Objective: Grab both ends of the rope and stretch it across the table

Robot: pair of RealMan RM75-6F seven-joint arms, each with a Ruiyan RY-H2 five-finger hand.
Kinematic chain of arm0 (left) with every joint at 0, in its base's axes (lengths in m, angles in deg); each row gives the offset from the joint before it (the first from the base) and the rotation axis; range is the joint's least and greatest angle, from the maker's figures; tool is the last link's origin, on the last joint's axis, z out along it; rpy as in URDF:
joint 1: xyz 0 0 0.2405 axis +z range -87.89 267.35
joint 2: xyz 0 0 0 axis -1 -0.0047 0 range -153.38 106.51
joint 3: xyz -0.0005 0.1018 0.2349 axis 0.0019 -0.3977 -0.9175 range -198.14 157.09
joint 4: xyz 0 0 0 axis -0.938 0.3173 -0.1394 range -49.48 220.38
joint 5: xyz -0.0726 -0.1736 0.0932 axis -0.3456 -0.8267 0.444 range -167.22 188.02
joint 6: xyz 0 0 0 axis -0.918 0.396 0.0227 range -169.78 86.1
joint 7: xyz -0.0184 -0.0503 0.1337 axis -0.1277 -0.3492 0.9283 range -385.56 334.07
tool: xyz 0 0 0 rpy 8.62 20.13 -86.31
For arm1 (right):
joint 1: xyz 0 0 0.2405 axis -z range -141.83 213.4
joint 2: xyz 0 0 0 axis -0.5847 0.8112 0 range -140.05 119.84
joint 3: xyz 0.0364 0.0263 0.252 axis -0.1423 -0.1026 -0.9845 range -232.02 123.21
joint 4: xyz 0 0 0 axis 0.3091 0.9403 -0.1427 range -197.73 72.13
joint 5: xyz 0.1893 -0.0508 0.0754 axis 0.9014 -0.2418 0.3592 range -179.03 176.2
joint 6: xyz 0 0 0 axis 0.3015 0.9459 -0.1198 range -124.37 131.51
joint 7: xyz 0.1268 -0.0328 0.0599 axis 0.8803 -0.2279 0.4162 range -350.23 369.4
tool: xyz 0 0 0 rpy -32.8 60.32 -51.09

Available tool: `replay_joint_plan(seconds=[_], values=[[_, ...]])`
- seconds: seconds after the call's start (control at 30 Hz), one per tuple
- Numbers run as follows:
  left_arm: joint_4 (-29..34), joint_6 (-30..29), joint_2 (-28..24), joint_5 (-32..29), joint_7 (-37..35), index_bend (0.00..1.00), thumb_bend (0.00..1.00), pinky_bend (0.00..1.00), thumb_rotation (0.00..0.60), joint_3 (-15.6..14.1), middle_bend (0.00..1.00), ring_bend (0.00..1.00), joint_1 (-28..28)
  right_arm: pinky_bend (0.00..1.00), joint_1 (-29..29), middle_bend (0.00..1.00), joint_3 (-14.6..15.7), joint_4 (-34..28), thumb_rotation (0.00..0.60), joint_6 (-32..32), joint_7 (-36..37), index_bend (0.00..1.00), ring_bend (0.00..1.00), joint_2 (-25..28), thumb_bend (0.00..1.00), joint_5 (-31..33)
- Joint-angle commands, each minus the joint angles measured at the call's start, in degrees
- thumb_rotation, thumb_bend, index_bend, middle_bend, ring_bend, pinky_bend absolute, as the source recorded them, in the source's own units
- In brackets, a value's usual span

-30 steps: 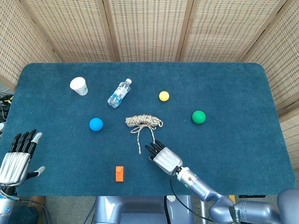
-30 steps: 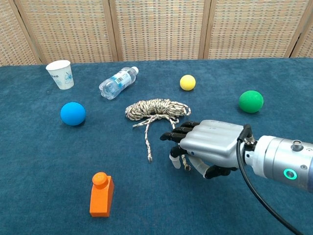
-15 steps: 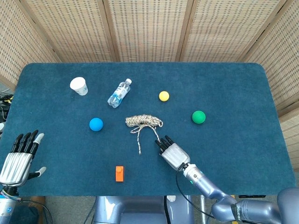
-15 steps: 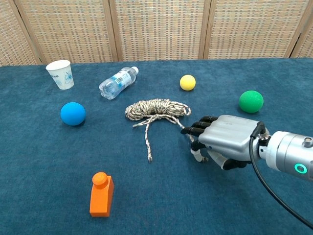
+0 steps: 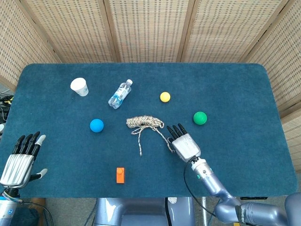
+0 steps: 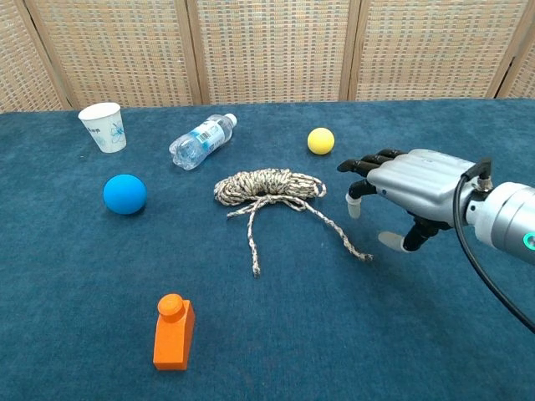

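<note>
We see the rope (image 6: pixel 267 187) bundled near the middle of the counter (image 5: pixel 235 84), its 2 loose ends trailing toward 6 o'clock and 4 o'clock, and neither is held. Our right hand (image 6: pixel 410 185) hovers at 3 o'clock of the coil with fingers spread and empty, just beyond the nearer end, while our left hand (image 5: pixel 21 157) waits open off the counter's 8 o'clock corner. We judge the thin end may slip a loose pinch, or pulling could drag the whole coil.
</note>
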State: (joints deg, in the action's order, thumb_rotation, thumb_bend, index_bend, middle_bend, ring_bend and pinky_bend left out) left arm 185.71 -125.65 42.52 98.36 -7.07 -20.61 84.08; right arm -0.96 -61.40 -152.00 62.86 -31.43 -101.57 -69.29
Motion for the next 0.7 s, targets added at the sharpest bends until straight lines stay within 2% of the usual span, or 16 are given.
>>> replay_joint_plan(seconds=[0.03,0.4,0.7], values=[[0.05,-0.13,-0.04,0.16,-0.04,0.00,0.00,0.00,0.600,-0.07,0.00,0.00,0.06,0.00,1.67,0.00,-2.87,-1.92,0.600,1.47,3.87,0.39,0.00,-2.35,0.25,7.11],[0.01,0.29,-0.21,-0.18,-0.30,0.00,0.00,0.00,0.600,-0.01,0.00,0.00,-0.08,0.00,0.35,0.00,-5.48,-1.21,0.600,4.06,0.53,0.42,0.00,-8.30,0.30,19.80],[-0.07,0.36,-0.39,-0.29,-0.75,0.00,0.00,0.00,0.600,0.04,0.00,0.00,-0.13,0.00,-0.72,0.00,-5.39,1.63,0.600,5.67,-0.25,0.42,0.00,-11.31,0.32,22.09]])
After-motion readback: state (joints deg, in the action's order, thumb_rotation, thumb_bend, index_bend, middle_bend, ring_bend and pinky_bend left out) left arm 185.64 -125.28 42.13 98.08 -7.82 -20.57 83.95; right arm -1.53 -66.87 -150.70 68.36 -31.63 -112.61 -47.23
